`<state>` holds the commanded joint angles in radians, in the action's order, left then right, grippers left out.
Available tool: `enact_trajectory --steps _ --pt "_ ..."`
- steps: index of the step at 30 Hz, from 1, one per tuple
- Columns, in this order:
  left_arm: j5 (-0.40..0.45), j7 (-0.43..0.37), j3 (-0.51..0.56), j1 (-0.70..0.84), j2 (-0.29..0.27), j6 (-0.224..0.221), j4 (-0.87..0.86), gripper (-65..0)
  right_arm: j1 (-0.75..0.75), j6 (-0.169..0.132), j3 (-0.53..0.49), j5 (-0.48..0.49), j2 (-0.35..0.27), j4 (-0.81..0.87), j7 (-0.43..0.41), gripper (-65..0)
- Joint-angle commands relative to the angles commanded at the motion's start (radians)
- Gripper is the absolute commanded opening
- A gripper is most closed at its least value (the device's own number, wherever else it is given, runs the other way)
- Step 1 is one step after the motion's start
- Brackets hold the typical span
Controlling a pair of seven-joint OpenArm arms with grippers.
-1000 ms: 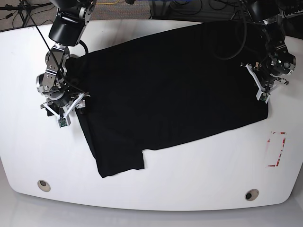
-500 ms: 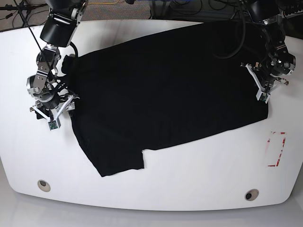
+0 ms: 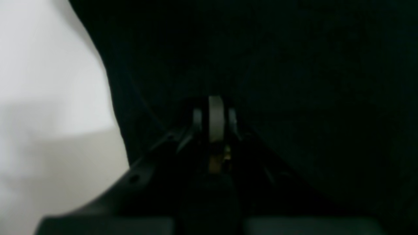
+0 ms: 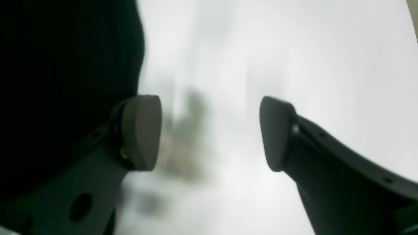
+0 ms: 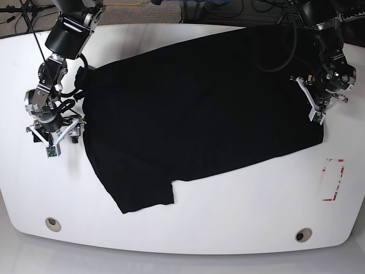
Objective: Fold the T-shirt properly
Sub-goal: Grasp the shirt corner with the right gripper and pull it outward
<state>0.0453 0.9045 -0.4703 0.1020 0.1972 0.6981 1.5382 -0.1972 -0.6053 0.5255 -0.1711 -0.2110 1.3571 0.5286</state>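
The black T-shirt (image 5: 199, 103) lies spread across the white table (image 5: 239, 205), with one sleeve pointing toward the front edge. My left gripper (image 5: 317, 114) sits at the shirt's right edge. In the left wrist view it (image 3: 215, 114) is shut, with dark cloth (image 3: 326, 81) bunched around its fingers. My right gripper (image 5: 52, 137) hovers over bare table just left of the shirt's left edge. In the right wrist view it (image 4: 210, 133) is open with only white table between its pads, and the shirt (image 4: 65, 65) lies beside the left pad.
A red-and-white marking (image 5: 332, 180) is on the table at the right, near the shirt's lower corner. Two round holes (image 5: 52, 223) (image 5: 303, 234) sit near the front edge. Cables run behind the table's far edge.
My right gripper has moved left, and the shirt's left edge shifted left with it at first. The gripper now stands clear of the cloth. The left gripper has not moved.
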Motion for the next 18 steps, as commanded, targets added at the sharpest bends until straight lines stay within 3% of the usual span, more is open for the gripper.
enact_trajectory --steps 11,18 --pt "0.002 0.000 0.000 0.000 -0.002 0.000 -0.002 -65.0 -0.003 -0.002 0.006 0.000 0.106 0.005 0.029 -20.5" --pt "0.002 0.000 0.000 0.000 0.000 0.000 -0.002 -65.0 -0.003 -0.002 0.008 0.000 0.118 -0.002 0.026 -20.5"
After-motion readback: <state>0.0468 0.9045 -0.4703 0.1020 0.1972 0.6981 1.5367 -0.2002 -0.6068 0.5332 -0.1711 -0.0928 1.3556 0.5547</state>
